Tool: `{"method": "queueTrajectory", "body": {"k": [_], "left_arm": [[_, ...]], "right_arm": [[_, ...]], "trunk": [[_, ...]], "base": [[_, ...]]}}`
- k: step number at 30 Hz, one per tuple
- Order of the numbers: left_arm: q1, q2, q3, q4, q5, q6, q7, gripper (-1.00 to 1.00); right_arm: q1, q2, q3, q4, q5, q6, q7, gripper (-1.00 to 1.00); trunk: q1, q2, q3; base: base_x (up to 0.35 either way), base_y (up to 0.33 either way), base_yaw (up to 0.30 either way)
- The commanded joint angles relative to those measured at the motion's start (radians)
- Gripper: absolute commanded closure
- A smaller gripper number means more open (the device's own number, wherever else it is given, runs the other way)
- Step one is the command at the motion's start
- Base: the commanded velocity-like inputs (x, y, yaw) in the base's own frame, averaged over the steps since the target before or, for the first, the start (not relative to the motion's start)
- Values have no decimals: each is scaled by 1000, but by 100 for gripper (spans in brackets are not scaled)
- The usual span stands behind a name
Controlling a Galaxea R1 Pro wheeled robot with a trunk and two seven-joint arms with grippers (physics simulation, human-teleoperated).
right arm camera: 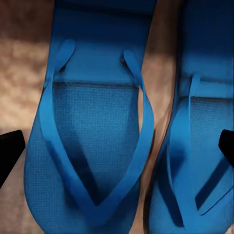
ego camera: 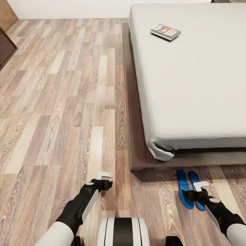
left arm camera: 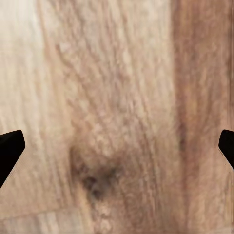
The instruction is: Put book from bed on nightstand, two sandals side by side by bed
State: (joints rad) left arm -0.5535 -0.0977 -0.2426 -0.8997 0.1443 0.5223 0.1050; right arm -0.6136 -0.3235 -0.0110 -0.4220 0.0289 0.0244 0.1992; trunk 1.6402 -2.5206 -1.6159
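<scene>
Right tool (ego camera: pixel 201 185), jaws spread and empty, hovers over paired sandals (ego camera: pixel 187 192) beside the bed (ego camera: pixel 191 85); a careless descent risks nudging them apart.

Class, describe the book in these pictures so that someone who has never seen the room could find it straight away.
Start at the large bed with its plain light-grey mattress on a dark wooden frame. Near the mattress's far end lies the book, flat. It is a thin dark paperback with an orange band, the lone object on the mattress.

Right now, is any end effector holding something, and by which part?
Nothing is held. The right end effector hangs open above the two sandals, and the left end effector is open over bare floor.
</scene>
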Motion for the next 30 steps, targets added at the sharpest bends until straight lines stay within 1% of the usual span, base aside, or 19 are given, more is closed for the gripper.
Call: {"method": "queueTrajectory", "body": {"k": [1, 11, 20, 30], "left_arm": [[0, -1, -3, -1, 11, 5, 10, -100], [0, 1, 5, -2, 15, 68, 11, -100], [0, 1, 8, -21, 15, 72, 11, -100], [0, 1, 9, -24, 16, 72, 12, -100]], "right_arm": [[0, 0, -1, -1, 3, 5, 4, -100], [0, 0, -1, -1, 3, 5, 8, -100], [0, 1, -1, -2, 3, 5, 7, -100], [0, 6, 6, -3, 5, 19, 2, -100]], "trunk": [[-1, 0, 3], [-5, 2, 42], [-9, 4, 77], [-14, 7, 116]], "base": [[0, 0, 0], [-2, 0, 0], [-203, 0, 0], [-13, 0, 0]]}}
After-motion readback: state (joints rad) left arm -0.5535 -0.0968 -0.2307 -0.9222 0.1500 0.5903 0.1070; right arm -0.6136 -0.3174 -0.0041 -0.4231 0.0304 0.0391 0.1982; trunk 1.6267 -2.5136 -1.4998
